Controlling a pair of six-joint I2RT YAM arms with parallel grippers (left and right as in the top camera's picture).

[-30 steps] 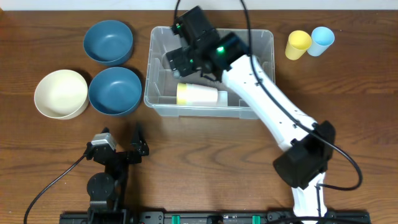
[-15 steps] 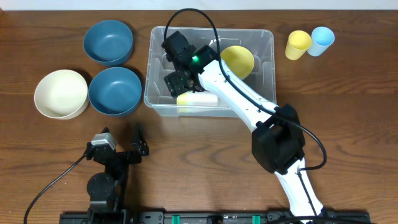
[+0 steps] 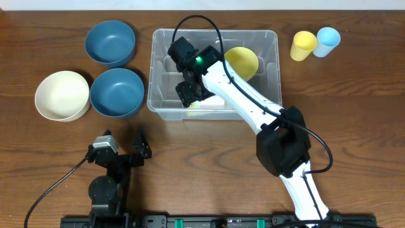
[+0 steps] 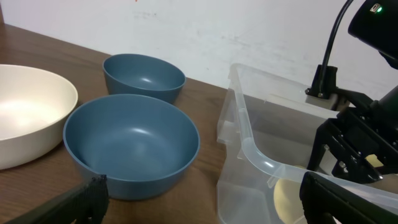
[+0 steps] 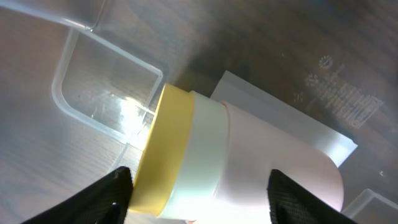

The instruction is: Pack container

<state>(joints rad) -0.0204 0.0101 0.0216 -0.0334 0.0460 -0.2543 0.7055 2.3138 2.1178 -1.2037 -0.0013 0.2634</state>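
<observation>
Container (image 3: 274, 69) sits at rear centre of worktop (image 3: 361, 114). Right pincer (image 3: 193, 95) is down inside it near the front wall, fingers either side of stacked cups (image 5: 236, 155) lying on their side. Pinching or just astride: cannot tell. Yellow bowl (image 3: 242, 62) is in the container's rear right part. Left pincer (image 3: 123, 142) is spread wide and empty, near the front edge. Two blue bowls (image 3: 111, 42) and a cream bowl (image 3: 61, 95) are toward the left edge.
</observation>
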